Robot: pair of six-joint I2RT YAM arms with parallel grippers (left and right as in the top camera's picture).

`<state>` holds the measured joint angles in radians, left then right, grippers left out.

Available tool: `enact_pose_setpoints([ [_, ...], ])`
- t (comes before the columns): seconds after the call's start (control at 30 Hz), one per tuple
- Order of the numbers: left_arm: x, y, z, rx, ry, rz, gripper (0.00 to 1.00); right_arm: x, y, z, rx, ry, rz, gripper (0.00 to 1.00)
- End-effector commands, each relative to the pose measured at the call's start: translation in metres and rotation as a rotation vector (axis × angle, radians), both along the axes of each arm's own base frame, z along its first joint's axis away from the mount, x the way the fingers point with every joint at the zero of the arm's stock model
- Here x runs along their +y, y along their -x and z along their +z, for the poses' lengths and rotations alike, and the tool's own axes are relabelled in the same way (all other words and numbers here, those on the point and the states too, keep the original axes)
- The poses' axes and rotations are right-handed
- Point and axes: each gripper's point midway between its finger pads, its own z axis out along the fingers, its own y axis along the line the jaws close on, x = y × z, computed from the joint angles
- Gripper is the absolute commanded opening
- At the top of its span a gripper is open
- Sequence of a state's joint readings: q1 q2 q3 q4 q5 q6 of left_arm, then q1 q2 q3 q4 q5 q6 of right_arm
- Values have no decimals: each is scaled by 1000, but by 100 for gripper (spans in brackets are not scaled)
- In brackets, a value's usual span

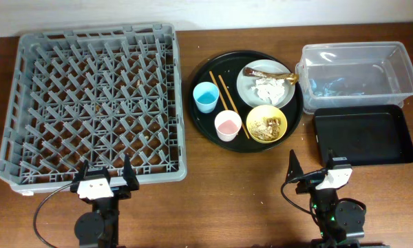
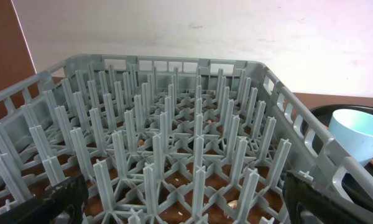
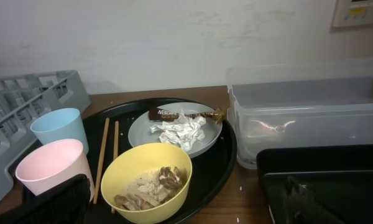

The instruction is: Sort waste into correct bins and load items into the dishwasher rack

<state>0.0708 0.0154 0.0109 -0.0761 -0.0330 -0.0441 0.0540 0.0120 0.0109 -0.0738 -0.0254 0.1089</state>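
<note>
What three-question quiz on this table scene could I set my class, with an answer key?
1. True or false: the dishwasher rack already holds a cup.
2. Multiple choice: what lies on the plate?
A) a spoon
B) a crumpled tissue and a brown wrapper
C) a fork
3. Short answer: which stands nearer the rack, the blue cup or the pink cup?

Key: 1 false; 2 B; 3 the blue cup.
</note>
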Motion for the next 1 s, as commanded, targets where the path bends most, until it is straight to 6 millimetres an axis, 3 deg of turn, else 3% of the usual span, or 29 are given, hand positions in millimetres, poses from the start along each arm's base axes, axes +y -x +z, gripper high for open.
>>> enact_pose_setpoints([
  [0.0, -1, 0, -1, 2, -22, -9, 100, 0, 0, -2, 2, -6, 0, 98],
  [0.33, -1, 0, -1, 2, -22, -9, 100, 1, 0, 0, -4, -7, 4, 98],
  [0.4, -1, 0, 0, 1, -22, -9, 100, 1, 1, 8, -23, 16, 5, 99],
  [0.53, -1, 0, 0, 1, -22, -9, 100, 0, 10, 55, -70, 127, 7, 98],
  [0.63, -1, 0, -1, 2, -22, -9, 100, 1, 12, 111, -15, 234, 25, 98],
  [0.7, -1, 0, -1, 2, -22, -9, 100, 10, -7, 143, 43, 231, 77, 98],
  [0.73, -1, 0, 0, 1, -22, -9, 100, 13, -25, 156, 116, 228, 95, 98],
  [0.83, -1, 0, 0, 1, -22, -9, 100, 24, -77, 163, 383, 217, 169, 98],
  [0.87, -1, 0, 0, 1, -22, -9, 100, 25, -92, 160, 456, 214, 181, 99],
  [0.9, -1, 0, 0, 1, -22, -9, 99, 29, -120, 148, 612, 203, 210, 98],
  [0.97, -1, 0, -1, 2, -22, -9, 100, 36, -163, 112, 827, 182, 251, 98],
])
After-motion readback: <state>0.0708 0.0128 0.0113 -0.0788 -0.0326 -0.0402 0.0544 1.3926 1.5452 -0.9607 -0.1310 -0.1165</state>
